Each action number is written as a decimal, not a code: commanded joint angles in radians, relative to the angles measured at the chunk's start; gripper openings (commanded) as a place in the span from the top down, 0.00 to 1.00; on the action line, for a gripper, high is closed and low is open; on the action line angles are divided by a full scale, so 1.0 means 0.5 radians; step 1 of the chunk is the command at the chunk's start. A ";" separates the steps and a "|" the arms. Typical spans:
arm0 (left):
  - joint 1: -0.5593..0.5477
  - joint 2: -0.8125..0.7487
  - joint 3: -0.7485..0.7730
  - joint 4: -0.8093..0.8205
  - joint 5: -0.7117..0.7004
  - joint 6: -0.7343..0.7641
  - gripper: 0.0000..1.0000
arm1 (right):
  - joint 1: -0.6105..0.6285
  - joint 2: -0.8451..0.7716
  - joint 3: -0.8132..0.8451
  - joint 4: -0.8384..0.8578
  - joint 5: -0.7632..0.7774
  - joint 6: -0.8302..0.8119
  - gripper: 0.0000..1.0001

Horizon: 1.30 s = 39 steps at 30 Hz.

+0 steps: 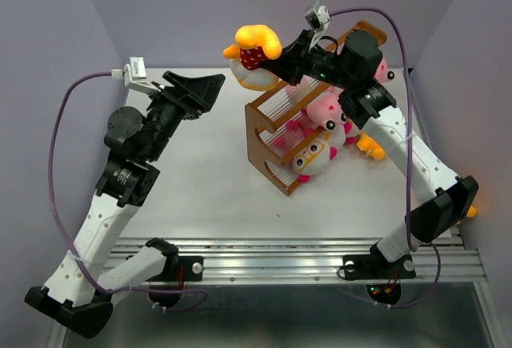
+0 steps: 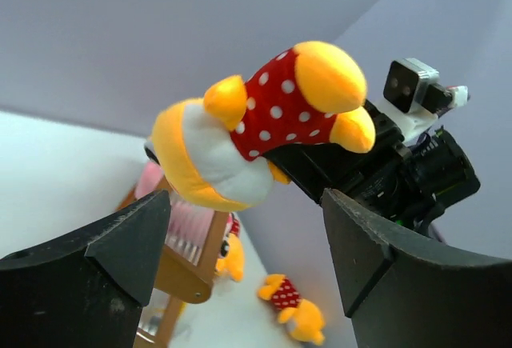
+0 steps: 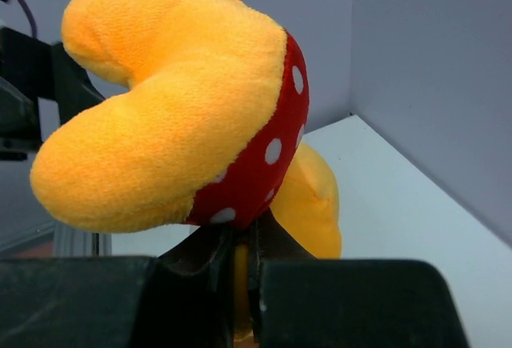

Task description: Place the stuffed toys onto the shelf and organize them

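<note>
Top external view: the shelf (image 1: 268,128) stands askew right of centre on the table (image 1: 208,172). A pink toy (image 1: 324,108) and a white-faced toy with orange glasses (image 1: 314,156) are crowded into its right side, and another yellow toy (image 1: 370,146) lies on the table just beyond it.

The right gripper (image 1: 276,58) hangs above the shelf's far left corner. It is clamped on a yellow-orange toy in red polka dots (image 1: 258,48), which is held in the air, clear of shelf and table. From the right wrist, its fingers (image 3: 276,244) pinch the underside of the toy's red clothing, with the legs bulging above.

The left gripper (image 1: 216,92) is just left of the toy, with its jaws spread wide and nothing between them.

The step in hand appears to be passing this toy to the left gripper. The next move likely calls for closing the left gripper on it. It should later go on the shelf beside the toys already there, not on top of them; the right gripper should open only once the left one holds it.
</note>
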 commanded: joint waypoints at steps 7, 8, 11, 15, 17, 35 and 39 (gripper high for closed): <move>-0.002 0.029 0.344 -0.215 0.592 1.140 0.10 | -0.033 -0.144 0.296 -0.662 -0.622 -0.581 0.99; 0.001 0.047 0.362 -0.221 0.657 1.174 0.09 | -0.033 -0.129 0.320 -0.742 -0.657 -0.597 0.99; 0.001 0.133 0.424 -0.221 0.897 1.281 0.06 | -0.033 -0.101 0.412 -0.871 -0.856 -0.624 0.99; -0.002 0.195 0.439 -0.221 1.038 1.315 0.06 | -0.033 -0.126 0.400 -0.890 -1.049 -0.600 0.99; -0.002 0.207 0.424 -0.206 1.112 1.303 0.06 | -0.033 -0.135 0.376 -0.878 -1.083 -0.569 0.99; -0.018 0.220 0.200 0.254 1.290 0.856 1.00 | -0.033 -0.095 0.275 -0.491 -1.075 -0.143 0.92; 0.050 0.134 0.077 0.444 1.097 0.595 1.00 | -0.052 -0.113 0.333 -0.638 -0.848 -0.335 0.38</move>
